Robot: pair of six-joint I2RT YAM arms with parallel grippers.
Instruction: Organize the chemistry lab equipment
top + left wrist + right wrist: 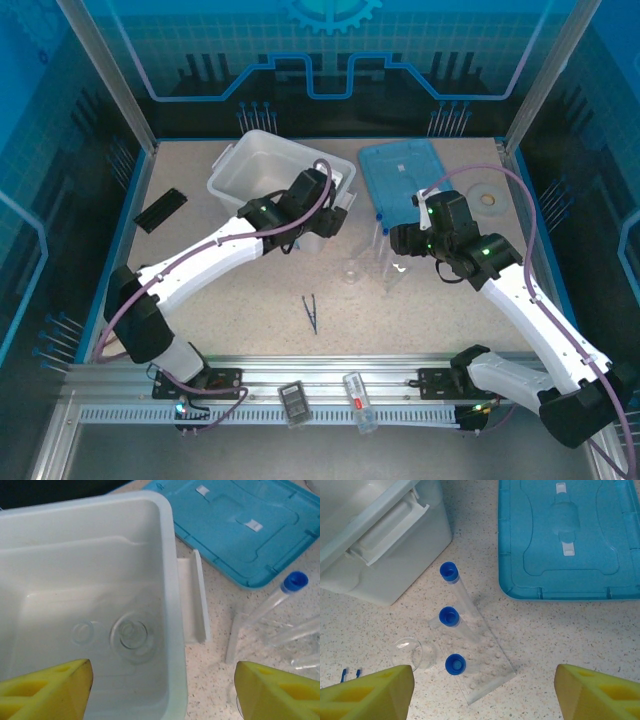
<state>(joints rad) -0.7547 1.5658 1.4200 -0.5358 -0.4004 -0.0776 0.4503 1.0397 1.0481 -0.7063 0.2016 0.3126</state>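
"Blue-capped tubes (pixel 449 616): position?"

"All three stand in a row in the clear rack (pixel 487 672). The rack sits on the speckled table (pixel 545 630), to the right of the white bin (pixel 385 545) and nearer my bases than the light-blue lid (pixel 570 540). My right pincer (pixel 482 695) hangs above them, jaws spread wide, nothing between the pads."

"Other items?"

"Glass dish (pixel 412 652): on the table just beside the rack, on the bin's side of it. I cannot tell whether the two touch. Tweezers (pixel 312 312): flat on the table, nearer my bases, apart from the rack. Lid: off the bin, lying flat to its right. Bin: upright, open at the top."

"Left pincer?"

"Left pincer (pixel 162 695): spread wide as well, gripping nothing. It hovers over the bin wall that faces the rack. One of its pads (pixel 45 690) is above the bin's interior, the other above the table."

"Anything else on the bench?"

"Black ridged strip (pixel 162 210): left of the bin, well apart from the glassware. Pale ring (pixel 488 198): just beside the lid, on its right."
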